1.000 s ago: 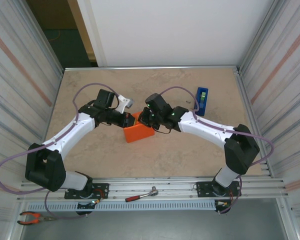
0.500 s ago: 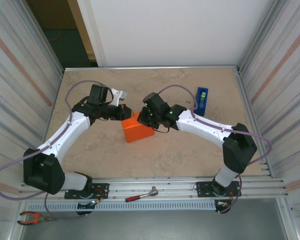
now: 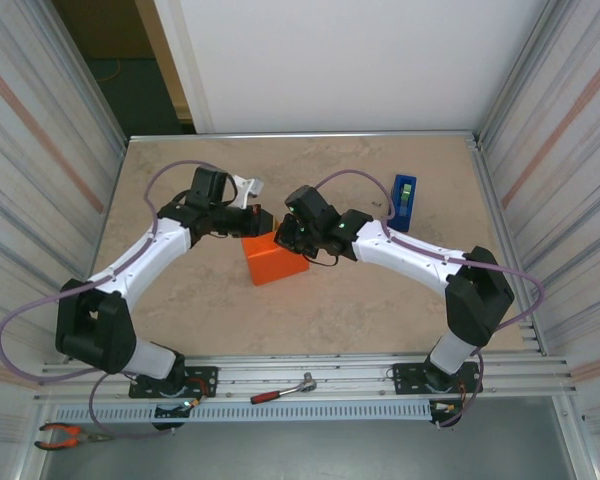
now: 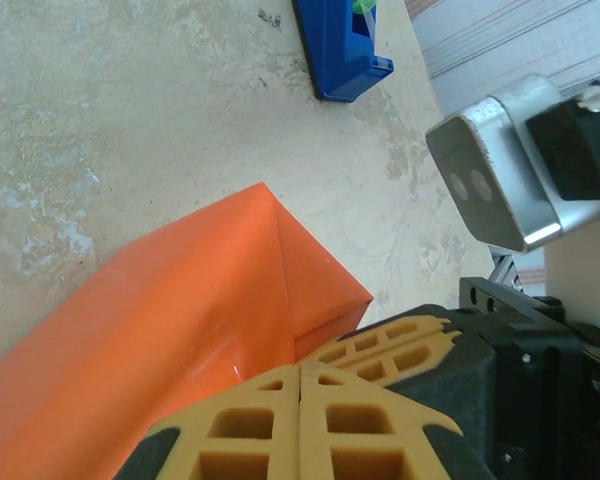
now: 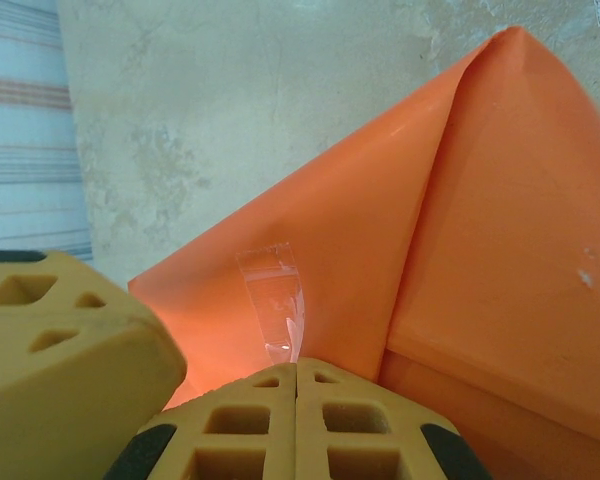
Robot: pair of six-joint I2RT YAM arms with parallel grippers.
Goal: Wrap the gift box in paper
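Observation:
The orange paper is folded into a small parcel at the table's middle, and the gift box is hidden inside it. My left gripper is shut, its tips resting on the parcel's top fold beside a strip of clear tape. From the other side my right gripper is also shut. Its tips press on the paper just below the same clear tape. The two grippers nearly touch over the parcel's far edge.
A blue tape dispenser stands at the back right, also in the left wrist view. A red-handled tool lies on the front rail and orange pliers at the near left. Striped, cloth-like walls close both sides.
My left gripper rose a little and moved slightly back over the parcel. The right gripper hardly moved. The parcel stayed put.

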